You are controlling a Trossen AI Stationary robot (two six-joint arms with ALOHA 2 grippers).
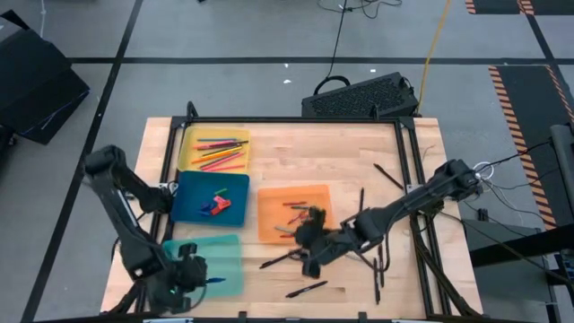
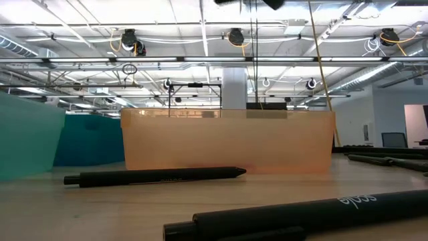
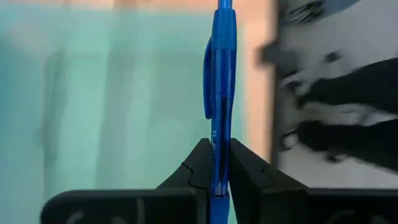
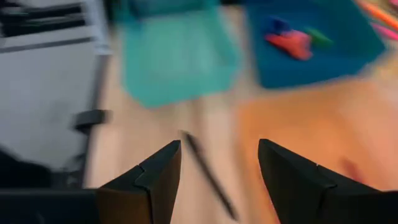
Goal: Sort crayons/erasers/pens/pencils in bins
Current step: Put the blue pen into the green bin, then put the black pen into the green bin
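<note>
Left gripper [image 3: 216,163] is clamped on a blue pen [image 3: 221,93], holding it over the teal bin [image 1: 215,265] at the table's [image 1: 350,152] near-left corner, so this looks like the drop, and releasing it into that tray is all the next move needs. Right gripper [image 4: 217,165], fingers half open and empty, hangs just off the orange bin's [image 1: 269,202] near edge above a black pen [image 1: 278,260]. Four bins in a cluster, yellow [image 1: 190,144] and dark blue [image 1: 193,202] included, about six dark pens loose.
</note>
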